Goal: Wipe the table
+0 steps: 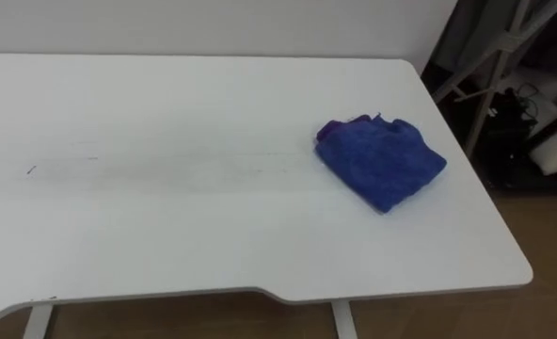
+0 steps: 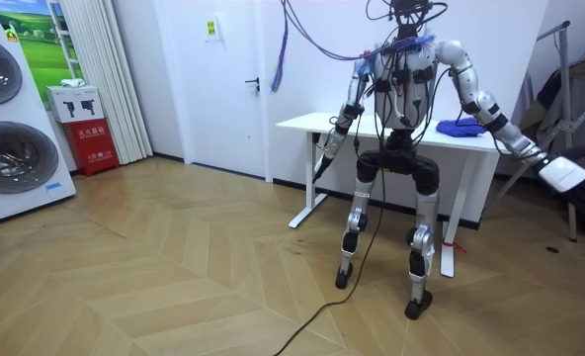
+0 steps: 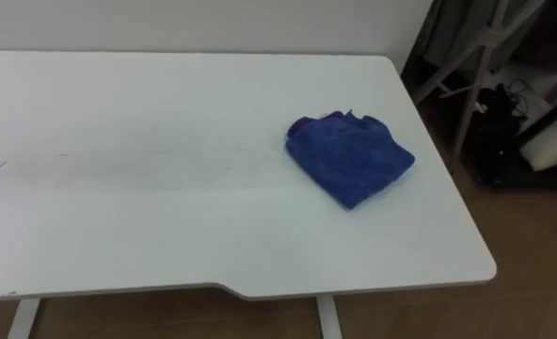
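Blue cloth [image 1: 380,160] (folded) on table [image 1: 166,217], apart from right robot hand [image 2: 538,155]

Looks like a home-style room set up for housework trials. Shows two front-loading washing machines [image 2: 11,138] stacked at the room view's left, with a red box [image 2: 93,143] and a pale curtain [image 2: 93,69] beside them. Has a white door [image 2: 228,89] in a plain white wall and a herringbone wood floor [image 2: 154,267] throughout. Holds a white tabletop [image 1: 166,188] on metal legs, a metal stand [image 1: 490,75] just beside it.
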`<state>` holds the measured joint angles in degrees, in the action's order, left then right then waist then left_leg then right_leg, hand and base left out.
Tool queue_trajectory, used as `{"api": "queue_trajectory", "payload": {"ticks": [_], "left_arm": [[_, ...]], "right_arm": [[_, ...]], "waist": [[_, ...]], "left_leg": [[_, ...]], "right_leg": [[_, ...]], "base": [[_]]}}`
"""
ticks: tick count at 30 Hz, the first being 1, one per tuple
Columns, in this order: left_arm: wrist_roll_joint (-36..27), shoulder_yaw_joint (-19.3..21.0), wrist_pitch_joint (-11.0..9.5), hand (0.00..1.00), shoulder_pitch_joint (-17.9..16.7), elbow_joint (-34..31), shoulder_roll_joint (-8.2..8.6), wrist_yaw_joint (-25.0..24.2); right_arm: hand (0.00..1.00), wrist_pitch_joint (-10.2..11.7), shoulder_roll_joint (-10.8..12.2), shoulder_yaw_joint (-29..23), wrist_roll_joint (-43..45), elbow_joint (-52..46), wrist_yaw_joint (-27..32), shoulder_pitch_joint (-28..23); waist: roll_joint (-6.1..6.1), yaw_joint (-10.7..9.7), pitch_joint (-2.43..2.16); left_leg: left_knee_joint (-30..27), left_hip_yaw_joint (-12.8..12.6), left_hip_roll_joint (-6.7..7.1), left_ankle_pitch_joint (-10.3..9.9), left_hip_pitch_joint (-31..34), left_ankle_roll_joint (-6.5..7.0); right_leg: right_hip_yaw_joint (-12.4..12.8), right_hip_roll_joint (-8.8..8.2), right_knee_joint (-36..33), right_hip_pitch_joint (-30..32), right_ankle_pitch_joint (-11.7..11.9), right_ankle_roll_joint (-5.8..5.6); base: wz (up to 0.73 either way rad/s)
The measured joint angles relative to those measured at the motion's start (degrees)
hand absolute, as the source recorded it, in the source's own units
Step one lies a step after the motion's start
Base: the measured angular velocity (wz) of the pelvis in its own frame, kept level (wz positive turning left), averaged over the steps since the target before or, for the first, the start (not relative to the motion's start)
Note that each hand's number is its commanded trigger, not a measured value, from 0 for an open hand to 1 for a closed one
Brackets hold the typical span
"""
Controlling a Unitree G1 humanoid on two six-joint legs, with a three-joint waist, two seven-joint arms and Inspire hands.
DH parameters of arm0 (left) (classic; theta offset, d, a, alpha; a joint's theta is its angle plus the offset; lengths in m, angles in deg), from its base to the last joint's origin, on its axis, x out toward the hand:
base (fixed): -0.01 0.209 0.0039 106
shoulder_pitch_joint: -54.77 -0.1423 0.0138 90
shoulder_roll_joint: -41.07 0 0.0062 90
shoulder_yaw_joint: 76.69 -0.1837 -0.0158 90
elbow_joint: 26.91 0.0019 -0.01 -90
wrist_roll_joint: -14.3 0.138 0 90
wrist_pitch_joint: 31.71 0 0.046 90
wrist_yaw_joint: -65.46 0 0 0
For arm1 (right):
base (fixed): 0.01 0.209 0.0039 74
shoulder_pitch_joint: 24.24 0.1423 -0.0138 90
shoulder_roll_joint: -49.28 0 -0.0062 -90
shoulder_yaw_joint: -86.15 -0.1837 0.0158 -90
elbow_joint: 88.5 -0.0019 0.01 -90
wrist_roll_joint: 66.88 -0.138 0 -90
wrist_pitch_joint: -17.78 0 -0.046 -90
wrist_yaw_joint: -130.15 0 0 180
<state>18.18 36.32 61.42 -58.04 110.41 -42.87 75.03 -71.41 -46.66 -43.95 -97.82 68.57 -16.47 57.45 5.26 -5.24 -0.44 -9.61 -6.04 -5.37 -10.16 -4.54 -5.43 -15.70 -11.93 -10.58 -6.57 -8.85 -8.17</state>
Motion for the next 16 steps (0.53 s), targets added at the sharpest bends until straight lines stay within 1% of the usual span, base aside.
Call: {"api": "queue_trajectory", "payload": {"ticks": [1,2,3,4,5,6,7,8,9,10,11,12,14,15,16], "left_arm": [[0.05,-0.13,0.0,0.0,-0.01,0.03,0.18,-0.05],[0.07,-0.12,-0.08,0.0,0.19,0.73,0.31,-0.11],[0.5,-0.09,-0.11,0.0,0.81,2.22,0.33,-0.14],[0.92,-0.1,-0.19,0.0,1.03,2.91,0.36,-0.18],[1.32,-0.23,-0.25,0.0,1.44,4.33,0.43,-0.21],[1.42,-0.76,-0.25,0.0,1.56,5.54,0.63,-0.09],[1.62,-1.16,-0.23,0.0,1.8,6.31,0.67,-0.1],[2.5,-2.27,-0.13,0.0,2.27,7.67,0.71,-0.09],[2.6,-3.8,-0.02,0.0,2.84,8.59,0.74,-0.09],[2.54,-4.66,0.11,0.0,3.24,8.7,0.79,-0.09],[2.53,-6.69,0.23,0.0,3.65,8.74,0.85,-0.05],[2.53,-7.69,0.23,0.0,3.9,8.83,0.94,0.09],[2.52,-9.5,0.17,0.0,6.16,10.64,1.82,0.69],[2.55,-9.91,0.17,0.0,6.56,10.81,2.08,0.82],[2.55,-10.45,0.15,0.0,6.75,10.82,2.6,0.98]], "right_arm": [[0.0,-0.01,1.23,0.01,-0.43,0.08,-0.25,-1.43],[0.0,0.1,2.58,0.05,-0.4,0.79,-1.29,-2.68],[0.0,0.02,4.28,0.35,-0.08,1.5,-2.84,-3.51],[0.0,-0.21,5.28,0.77,0.52,1.94,-3.74,-4.24],[0.0,-0.94,7.18,3.17,2.78,2.14,-5.26,-5.17],[0.0,-1.51,8.77,6.85,6.24,2.41,-7.23,-6.17],[0.0,-1.85,9.47,8.79,8.42,2.65,-8.22,-6.44],[0.0,-2.49,10.74,12.25,13.39,3.33,-10.01,-6.35],[0.0,-3.32,11.41,15.76,17.79,3.97,-11.66,-5.7],[0.0,-3.83,11.43,17.76,19.51,4.08,-12.45,-5.33],[0.0,-4.26,11.26,21.56,23.26,4.07,-13.45,-4.48],[0.0,-4.3,11.18,23.2,25.26,4.06,-13.66,-3.94],[0.0,-4.22,11.34,27.53,29.5,3.96,-14.83,-1.55],[0.0,-4.1,11.37,28.33,30.11,3.92,-15.3,-0.95],[0.0,-3.93,11.42,30.46,31.19,3.33,-15.94,0.42]], "waist": [[-0.3,-0.32,-0.14],[-0.74,-0.59,-0.39],[-0.96,-0.53,-0.52],[-1.22,-0.51,-0.47],[-1.57,-0.32,-0.42],[-1.79,-0.16,-0.34],[-1.95,0.08,-0.33],[-2.18,0.59,-0.34],[-2.41,1.22,-0.27],[-2.58,1.73,-0.32],[-3.01,2.61,-0.21],[-3.25,2.89,-0.14],[-3.87,4.05,0.02],[-4.01,4.26,0.1],[-4.29,5.03,0.09]], "left_leg": [[0.03,-0.13,-0.01,-0.18,-0.02,0.05],[0.09,-0.1,-0.01,-0.27,-0.11,0.07],[0.11,-0.09,-0.01,-0.33,-0.32,0.05],[0.1,-0.1,-0.03,-0.34,-0.44,0.05],[0.01,-0.19,-0.07,-0.48,-0.59,0.04],[-0.01,-0.35,-0.06,-0.53,-0.86,0.06],[-0.02,-0.47,-0.06,-0.57,-1.02,0.06],[-0.15,-0.84,-0.08,-0.68,-1.12,0.06],[-0.13,-1.09,-0.13,-0.87,-1.12,0.02],[-0.17,-1.41,-0.15,-0.95,-1.2,-0.01],[-0.21,-1.8,-0.15,-1.03,-1.41,-0.02],[-0.23,-1.85,-0.14,-1.12,-1.5,-0.13],[-0.19,-1.82,-0.11,-1.13,-1.77,-0.15],[-0.17,-1.78,-0.11,-1.13,-1.93,-0.15],[-0.05,-1.78,-0.11,-1.12,-2.06,-0.16]], "right_leg": [[0.08,0.0,0.01,0.0,0.0,-0.01],[0.01,0.0,-0.02,-0.07,0.0,-0.02],[0.03,-0.01,-0.05,-0.24,-0.02,-0.05],[0.03,-0.01,-0.03,-0.32,-0.03,-0.07],[0.02,-0.01,-0.05,-0.44,-0.04,-0.08],[0.03,-0.04,-0.1,-0.65,-0.03,-0.08],[0.06,-0.05,-0.15,-0.66,-0.03,-0.08],[0.1,-0.05,-0.14,-0.58,-0.03,-0.08],[0.32,-0.05,-0.18,-0.53,-0.03,-0.1],[0.61,-0.04,-0.18,-0.42,-0.02,-0.1],[1.16,-0.04,-0.19,-0.36,0.07,-0.19],[1.26,-0.03,-0.14,-0.38,0.17,-0.2],[1.32,-0.02,-0.08,-0.41,0.29,-0.21],[1.3,-0.01,-0.09,-0.42,0.29,-0.21],[1.32,0.01,-0.06,-0.77,0.29,-0.21]], "base": [[0.0],[0.0],[0.0],[0.0],[-0.03],[-0.06],[-0.12],[-0.14],[-0.17],[-0.17],[-0.15],[-0.11],[0.0],[0.0],[0.0]]}}
